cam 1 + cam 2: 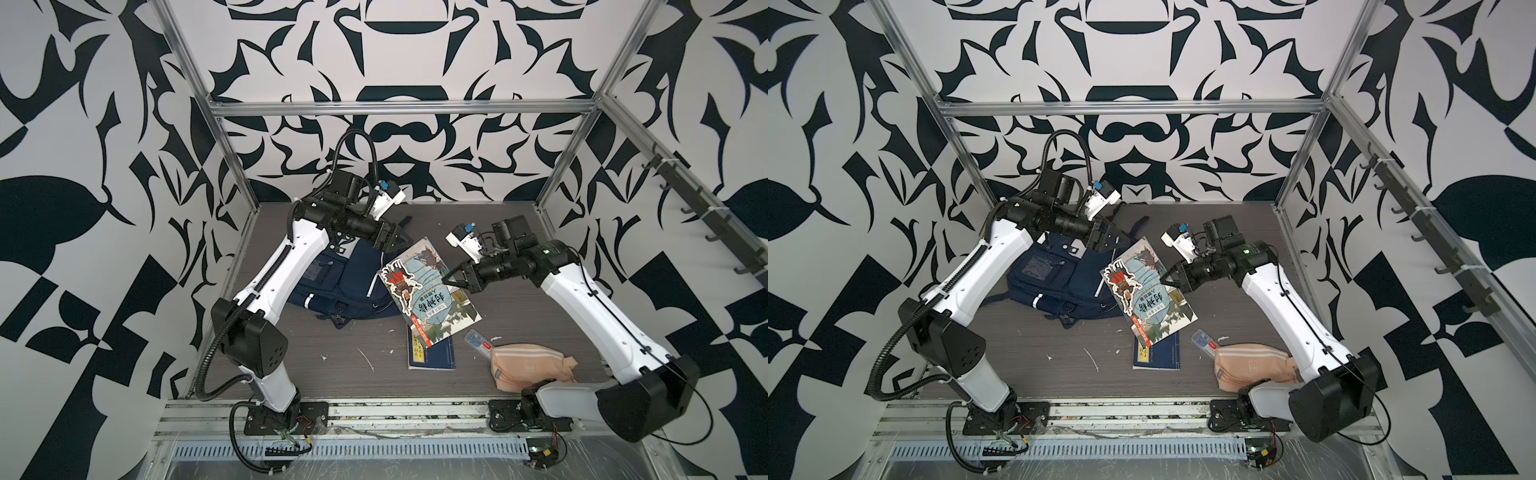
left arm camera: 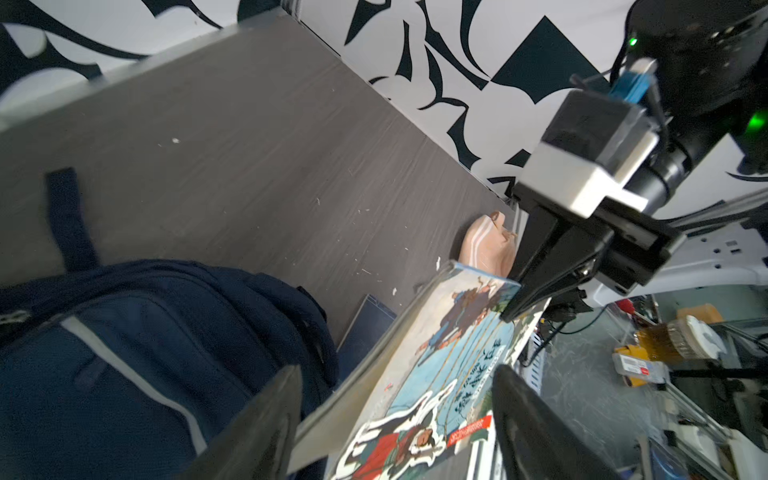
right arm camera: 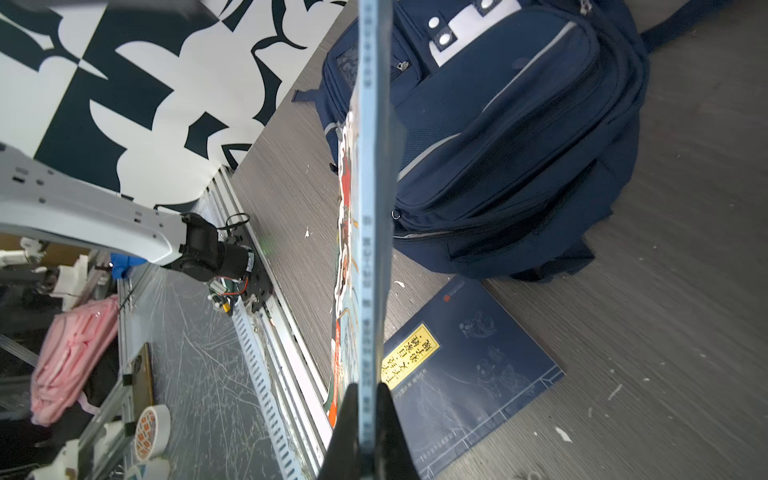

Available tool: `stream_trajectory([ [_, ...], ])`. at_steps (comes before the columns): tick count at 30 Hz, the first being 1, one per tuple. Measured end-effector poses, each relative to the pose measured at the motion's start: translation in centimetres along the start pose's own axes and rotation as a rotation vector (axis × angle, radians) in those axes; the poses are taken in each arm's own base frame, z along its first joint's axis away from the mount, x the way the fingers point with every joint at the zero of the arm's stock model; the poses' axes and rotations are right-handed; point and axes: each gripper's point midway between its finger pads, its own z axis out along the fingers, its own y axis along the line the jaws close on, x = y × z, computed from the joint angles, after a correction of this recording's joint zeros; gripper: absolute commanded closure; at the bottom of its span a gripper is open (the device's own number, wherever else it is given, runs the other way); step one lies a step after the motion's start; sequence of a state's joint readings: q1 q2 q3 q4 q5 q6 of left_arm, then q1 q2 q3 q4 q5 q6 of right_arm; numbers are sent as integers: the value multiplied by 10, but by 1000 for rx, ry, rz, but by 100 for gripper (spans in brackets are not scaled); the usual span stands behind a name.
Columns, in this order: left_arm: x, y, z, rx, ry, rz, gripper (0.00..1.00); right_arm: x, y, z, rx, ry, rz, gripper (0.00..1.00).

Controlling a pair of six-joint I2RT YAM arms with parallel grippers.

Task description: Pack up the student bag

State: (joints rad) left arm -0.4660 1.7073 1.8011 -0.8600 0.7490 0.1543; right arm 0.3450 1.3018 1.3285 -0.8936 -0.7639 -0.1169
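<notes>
Two arms are reaching in over the student bag (image 1: 345, 286), which is lying front-up on the far left of the desk (image 1: 332, 374), its long axis running roughly far to near under the left arm. The right tool (image 1: 449, 281) is pinching the right edge of an illustrated book (image 1: 432, 291) and holding it lifted and tilted, its long axis running far-left to near-right. The bag is sitting just left of it, so the book is probably going to have to travel leftward. The left tool (image 1: 397, 241) is hovering spread above the book's far corner, beside the bag's top, and its arm is the nearer one to the bag. Whether the main zip is standing open I cannot tell, as the folds are too dark. A navy book (image 1: 432, 355) is lying flat, partly beneath the lifted one. A peach pouch (image 1: 528, 365) and a clear case (image 1: 478, 338) are resting near right. Pale scraps are dotting the grey wood-grain, and black-and-white patterned walls are closing in three sides.
</notes>
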Motion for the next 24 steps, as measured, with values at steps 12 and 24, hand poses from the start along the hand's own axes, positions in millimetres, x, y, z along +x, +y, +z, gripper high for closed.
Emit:
stream_trajectory([
  [12, 30, -39, 24, 214, 73, -56, 31, -12, 27, -17, -66, -8, -153, 100],
  [24, 51, -66, 19, 270, 113, -86, 92, -14, 27, -15, -80, 7, -199, 100],
])
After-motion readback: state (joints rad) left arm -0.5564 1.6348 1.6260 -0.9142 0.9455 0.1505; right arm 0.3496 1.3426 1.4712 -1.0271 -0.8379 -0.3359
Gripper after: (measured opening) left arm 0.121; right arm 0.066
